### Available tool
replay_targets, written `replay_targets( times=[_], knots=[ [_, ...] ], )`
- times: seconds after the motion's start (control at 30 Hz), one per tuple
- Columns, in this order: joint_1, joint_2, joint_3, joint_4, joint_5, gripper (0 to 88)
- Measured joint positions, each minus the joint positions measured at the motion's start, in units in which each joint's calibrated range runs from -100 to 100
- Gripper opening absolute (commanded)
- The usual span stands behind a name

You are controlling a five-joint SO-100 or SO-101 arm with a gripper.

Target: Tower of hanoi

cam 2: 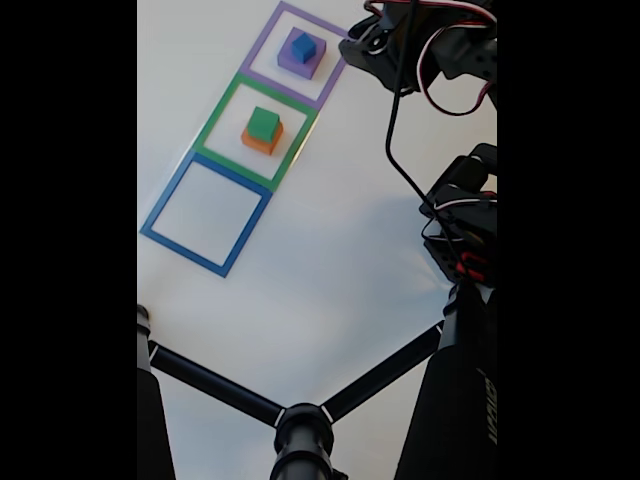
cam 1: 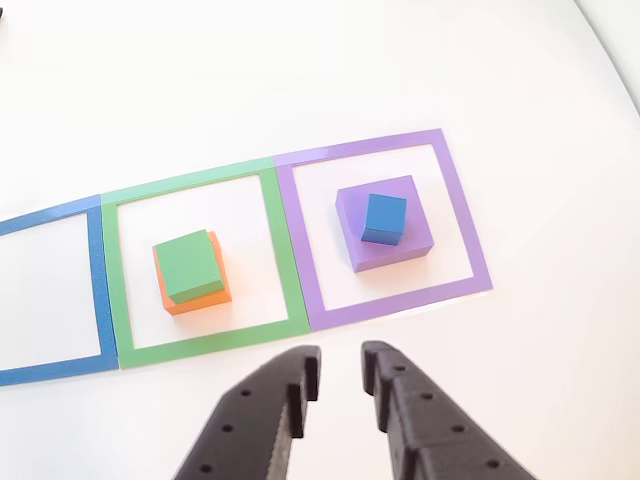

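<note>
Blocks for the Hanoi puzzle sit in two short stacks on the white tabletop (cam 1: 300, 70), each inside a taped square frame. Taking the green frame (cam 1: 196, 268) as the landmark, in the other view the purple frame (cam 1: 383, 224) touches its right side and the blue frame (cam 1: 50, 295) touches its left, holding nothing. Inside the purple frame lies the purple block (cam 1: 390, 232), the largest, with the small blue block (cam 1: 384, 218) on top of it. Inside the green frame the orange block (cam 1: 196, 290) carries the green block (cam 1: 190, 266), which nearly covers it and sits shifted toward the far left corner, so only an orange sliver shows along the near and right edges.

The pincer (cam 1: 340, 385) hangs below the border between the green and purple frames, its jaws apart with a narrow gap and nothing between them.

The likely risk lies in that gap: it looks narrower than the green block, so a descent without widening could land a finger on top and shove the stack. Green and orange are close in size, so a low grip might pinch both and lift them together. The blue block, being small, could tip or skid off the purple one if caught off-centre.
</note>
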Motion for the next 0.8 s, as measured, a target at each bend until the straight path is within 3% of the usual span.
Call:
replay_targets(
  times=[0.37,0.6,0.8],
  knots=[
    [6.79,-1.77,-4.25,4.11,0.00,0.3],
    [9.95,-1.94,-1.51,2.42,0.00,12.5],
    [11.59,-2.28,12.13,-10.00,0.00,25.1]
  ],
)
